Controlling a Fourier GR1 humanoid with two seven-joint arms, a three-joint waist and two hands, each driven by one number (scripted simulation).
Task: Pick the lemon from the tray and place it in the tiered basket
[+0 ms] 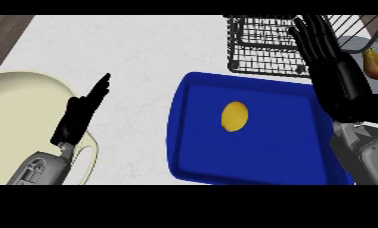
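A yellow lemon lies near the middle of the blue tray on the white counter. Behind the tray stands the black wire tiered basket. My right hand is open with straight fingers, raised over the tray's far right corner and the basket's right side, well to the right of the lemon. At the left my left hand is open, fingers pointing up, resting over the edge of a cream plate; it holds nothing.
A large cream plate fills the left edge under my left forearm. A yellowish object shows at the right edge beside the basket. White counter lies between the plate and the tray.
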